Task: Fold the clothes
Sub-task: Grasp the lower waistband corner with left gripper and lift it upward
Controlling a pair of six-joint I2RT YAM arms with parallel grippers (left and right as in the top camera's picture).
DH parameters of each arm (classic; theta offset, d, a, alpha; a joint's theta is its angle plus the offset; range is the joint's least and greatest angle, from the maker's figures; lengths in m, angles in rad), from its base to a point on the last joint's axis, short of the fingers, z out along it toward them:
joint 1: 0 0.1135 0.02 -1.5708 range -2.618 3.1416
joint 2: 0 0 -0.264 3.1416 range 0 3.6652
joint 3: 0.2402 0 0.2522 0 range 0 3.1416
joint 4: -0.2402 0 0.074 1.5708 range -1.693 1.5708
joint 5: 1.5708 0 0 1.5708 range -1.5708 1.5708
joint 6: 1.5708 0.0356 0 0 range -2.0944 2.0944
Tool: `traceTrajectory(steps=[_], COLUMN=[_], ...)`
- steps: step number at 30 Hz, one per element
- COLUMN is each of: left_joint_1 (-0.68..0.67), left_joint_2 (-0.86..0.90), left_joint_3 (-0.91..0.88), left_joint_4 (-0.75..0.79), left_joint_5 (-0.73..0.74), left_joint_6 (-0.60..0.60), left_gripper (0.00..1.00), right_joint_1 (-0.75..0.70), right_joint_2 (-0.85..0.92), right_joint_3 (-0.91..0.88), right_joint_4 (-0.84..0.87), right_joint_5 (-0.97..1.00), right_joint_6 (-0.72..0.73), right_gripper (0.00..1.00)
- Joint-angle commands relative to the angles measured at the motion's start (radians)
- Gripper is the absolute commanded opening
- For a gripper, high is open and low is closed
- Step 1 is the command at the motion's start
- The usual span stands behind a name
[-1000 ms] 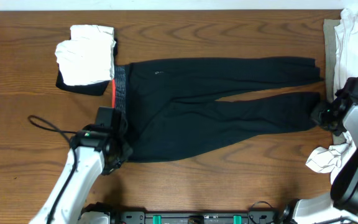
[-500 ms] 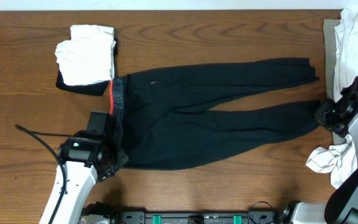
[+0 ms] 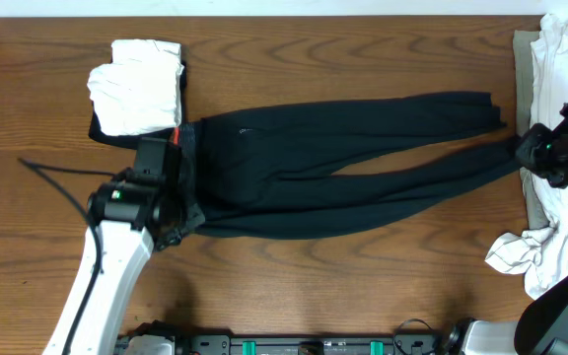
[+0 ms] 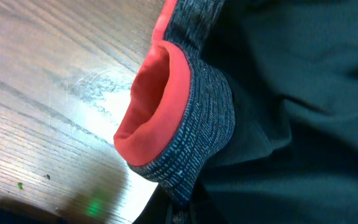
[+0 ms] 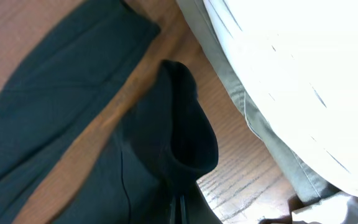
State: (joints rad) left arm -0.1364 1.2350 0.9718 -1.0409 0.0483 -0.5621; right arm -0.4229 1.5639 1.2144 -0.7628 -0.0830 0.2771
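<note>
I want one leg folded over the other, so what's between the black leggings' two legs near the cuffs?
Only bare table lies between the leggings legs there; the overhead and right wrist views show it.

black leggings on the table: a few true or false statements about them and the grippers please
The long black fabric leggings lie folded in half. False: both legs stretch out full length across the brown wooden table.
The left gripper is shut on the grey, red-edged waistband. True.
The right gripper hangs open above a white garment. False: it is shut on a leg cuff.
A folded white cloth sits beside the waistband end. True.
</note>
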Motion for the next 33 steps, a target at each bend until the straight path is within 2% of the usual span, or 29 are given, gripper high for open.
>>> traceTrajectory(steps=[1, 9, 19, 33], left_joint_1=[0.002, 0.002, 0.002, 0.034], left_joint_2=[0.065, 0.102, 0.105, 0.131], left_joint_3=[0.088, 0.238, 0.24, 0.238], left_joint_4=[-0.016, 0.003, 0.115, 0.235], left_joint_5=[-0.055, -0.077, -0.2, -0.2], left_joint_6=[0.039, 0.039, 0.038, 0.035], left_gripper=[0.06, 0.06, 0.06, 0.06], right_joint_1=[0.017, 0.019, 0.034, 0.055], right_joint_2=[-0.01, 0.061, 0.196, 0.321], right_joint_3=[0.06, 0.171, 0.243, 0.344], right_joint_4=[-0.019, -0.069, -0.067, -0.047], right_joint_5=[-0.003, 0.0, -0.004, -0.016], right_joint_6=[0.003, 0.014, 0.021, 0.022], right_gripper=[0.01, 0.01, 0.01, 0.01])
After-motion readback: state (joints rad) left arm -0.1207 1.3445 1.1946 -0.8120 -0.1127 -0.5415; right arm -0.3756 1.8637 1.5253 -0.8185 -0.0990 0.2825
